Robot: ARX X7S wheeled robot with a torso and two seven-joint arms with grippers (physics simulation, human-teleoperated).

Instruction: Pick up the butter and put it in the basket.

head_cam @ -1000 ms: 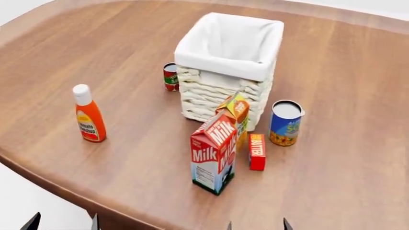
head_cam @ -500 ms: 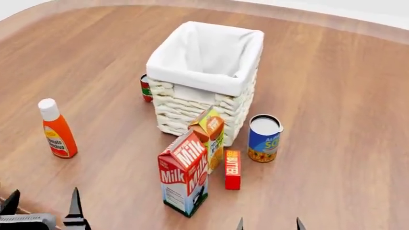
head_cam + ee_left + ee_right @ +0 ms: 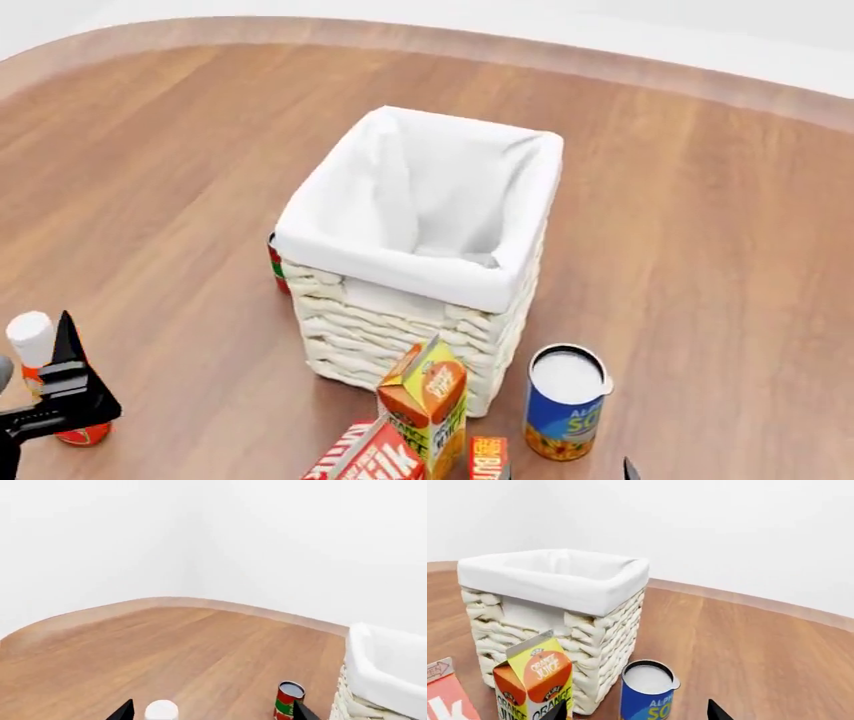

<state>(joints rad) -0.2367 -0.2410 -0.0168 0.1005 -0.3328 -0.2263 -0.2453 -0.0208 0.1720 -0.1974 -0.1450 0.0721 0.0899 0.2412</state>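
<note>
The butter (image 3: 489, 458) lies on the wooden table (image 3: 694, 200) at the very bottom edge of the head view, only its orange end showing, just in front of the basket (image 3: 414, 260). The orange juice carton (image 3: 424, 400) stands just beside it, against the basket's front wall, and the tip of the red milk carton (image 3: 360, 460) stands next to that. One blue can (image 3: 566, 400) stands on the butter's other side, near the basket's front corner. A red-and-green can (image 3: 276, 265) peeks out from behind the basket's left side, and one ketchup bottle (image 3: 40, 375) stands well apart at the left, partly covered by the left gripper (image 3: 60, 395).

In all: one basket, two cartons, two cans, one bottle, one butter box.

The left wrist view shows part of the red-and-green can (image 3: 288, 700), the bottle's white cap (image 3: 161, 711) and a corner of the basket (image 3: 383, 675), but no butter. The right wrist view shows the basket (image 3: 560, 610), juice carton (image 3: 534, 680), blue can (image 3: 647, 690) and a corner of the milk carton (image 3: 447, 695); the butter is not seen there either.

Both grippers hold nothing. The left gripper's fingertips (image 3: 123, 711) stand spread wide apart in its wrist view, and the right gripper (image 3: 637, 711) likewise has its jaws spread, with the blue can seen between them further off.
</note>
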